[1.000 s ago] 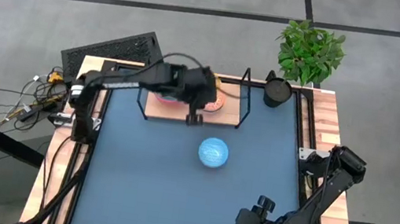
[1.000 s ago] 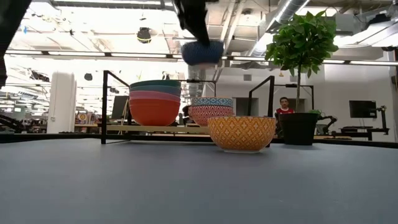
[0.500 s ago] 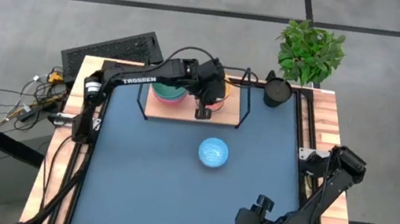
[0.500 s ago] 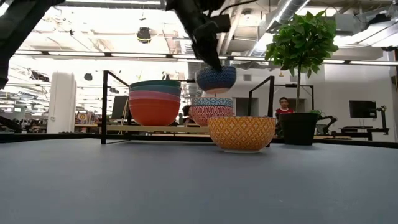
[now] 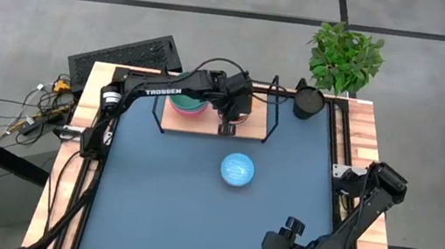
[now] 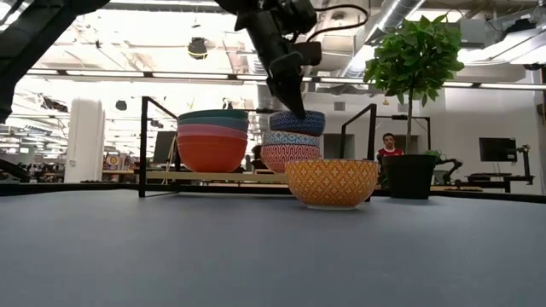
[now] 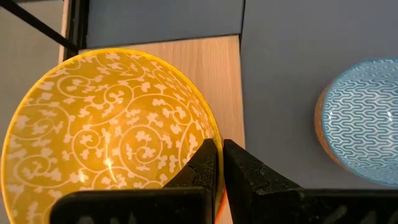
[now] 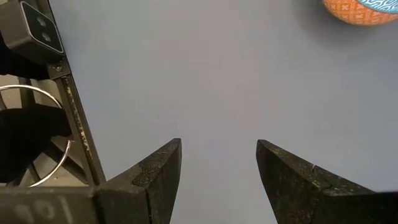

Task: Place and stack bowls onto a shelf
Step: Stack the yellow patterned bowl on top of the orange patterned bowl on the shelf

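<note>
My left gripper [image 5: 227,125] is shut on a bowl that is blue-patterned outside [image 6: 297,123] and yellow with white scrolls inside [image 7: 106,130]. The bowl is over the right of the wooden shelf [image 5: 259,126], on top of a white-and-blue bowl [image 6: 292,139] and a red-patterned bowl [image 6: 288,158]. On the shelf's left stands a stack of teal, pink and red bowls [image 6: 212,138]. An orange dotted bowl with a pale blue inside [image 5: 237,170] stands on its foot on the blue table. My right gripper [image 8: 217,163] is open and empty at the table's near right. My left gripper pinches the bowl's rim [image 7: 216,138] on the side toward the table's near edge, one finger [image 7: 205,167] inside the bowl and one [image 7: 244,173] outside. The fingers come from above, pointing down. The bowl stands upright and level, its base nested in the white-and-blue bowl below.
The shelf's black wire frame [image 6: 143,145] rises at both ends of the board. A plant in a black pot stands at the far right corner. A person [image 6: 390,147] sits far off behind the table. Bare blue tabletop [image 5: 158,203] lies in front.
My left gripper has gone down and a little toward the table's right edge with the blue-patterned bowl. The bowl has come from high above the shelf down onto the right-hand stack, staying upright. The gripper stays shut on the rim.
</note>
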### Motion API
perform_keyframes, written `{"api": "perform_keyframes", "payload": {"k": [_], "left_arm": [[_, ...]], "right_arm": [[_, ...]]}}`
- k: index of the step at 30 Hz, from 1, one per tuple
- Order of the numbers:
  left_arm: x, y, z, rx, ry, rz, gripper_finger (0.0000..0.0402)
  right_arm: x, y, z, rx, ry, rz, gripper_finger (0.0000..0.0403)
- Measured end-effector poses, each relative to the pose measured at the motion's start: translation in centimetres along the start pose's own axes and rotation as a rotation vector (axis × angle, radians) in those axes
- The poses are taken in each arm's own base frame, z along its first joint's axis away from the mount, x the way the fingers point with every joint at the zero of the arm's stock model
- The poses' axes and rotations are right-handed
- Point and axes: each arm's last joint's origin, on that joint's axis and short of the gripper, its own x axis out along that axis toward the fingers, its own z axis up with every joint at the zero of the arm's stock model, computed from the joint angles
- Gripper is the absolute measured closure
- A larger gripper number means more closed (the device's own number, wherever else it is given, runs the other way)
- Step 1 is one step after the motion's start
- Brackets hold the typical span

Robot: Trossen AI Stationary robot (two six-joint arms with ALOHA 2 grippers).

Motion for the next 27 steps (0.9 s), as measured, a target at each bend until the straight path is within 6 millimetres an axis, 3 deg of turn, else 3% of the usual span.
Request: {"api": "perform_keyframes", "payload": {"k": [15, 27], "left_arm": [[-0.03, 0.18, -0.79, -0.058, 0.074, -0.002, 0.0401], [-0.01, 0.26, -0.46, -0.071, 0.037, -0.003, 0.0400]], "right_arm": [[-0.01, 0.03, -0.01, 0.000, -0.001, 0.002, 0.0168], [-0.01, -0.01, -0.02, -0.006, 0.000, -0.001, 0.0168]]}}
